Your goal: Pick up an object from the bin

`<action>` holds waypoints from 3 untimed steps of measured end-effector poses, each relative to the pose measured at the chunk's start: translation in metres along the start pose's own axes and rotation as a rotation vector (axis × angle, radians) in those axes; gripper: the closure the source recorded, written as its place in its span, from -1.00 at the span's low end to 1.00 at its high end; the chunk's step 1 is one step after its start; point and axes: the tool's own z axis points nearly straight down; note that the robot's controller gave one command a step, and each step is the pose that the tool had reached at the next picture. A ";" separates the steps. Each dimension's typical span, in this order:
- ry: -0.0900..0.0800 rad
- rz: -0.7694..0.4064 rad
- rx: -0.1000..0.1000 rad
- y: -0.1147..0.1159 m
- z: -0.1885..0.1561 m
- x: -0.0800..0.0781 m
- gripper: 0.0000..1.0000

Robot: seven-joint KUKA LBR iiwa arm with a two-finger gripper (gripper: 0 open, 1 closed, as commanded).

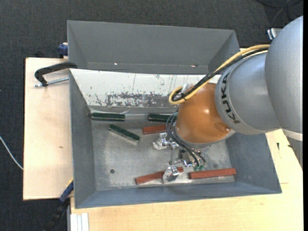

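The hand (pixel 171 172) is hovering over the right end of a red-brown bar (pixel 149 178) lying flat by the bin's (pixel 80 143) near wall, presumably for a top-down grasp; whether it is gripping cannot be told.

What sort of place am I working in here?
Likely a lab bin-picking rig: grey metal bin, loose green sticks and red-brown sticks inside, KUKA arm reaching in with its gripper low near the front.

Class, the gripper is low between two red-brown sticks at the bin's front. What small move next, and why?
Probably a nudge left along the left red-brown stick: the gripper sits at its very end, close to the right red-brown stick, so a grasp here might catch both.
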 end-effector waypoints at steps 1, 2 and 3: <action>0.012 0.029 -0.002 -0.003 -0.005 0.007 1.00; 0.012 0.029 -0.002 -0.003 -0.005 0.007 1.00; 0.011 0.029 -0.001 -0.003 -0.006 0.008 1.00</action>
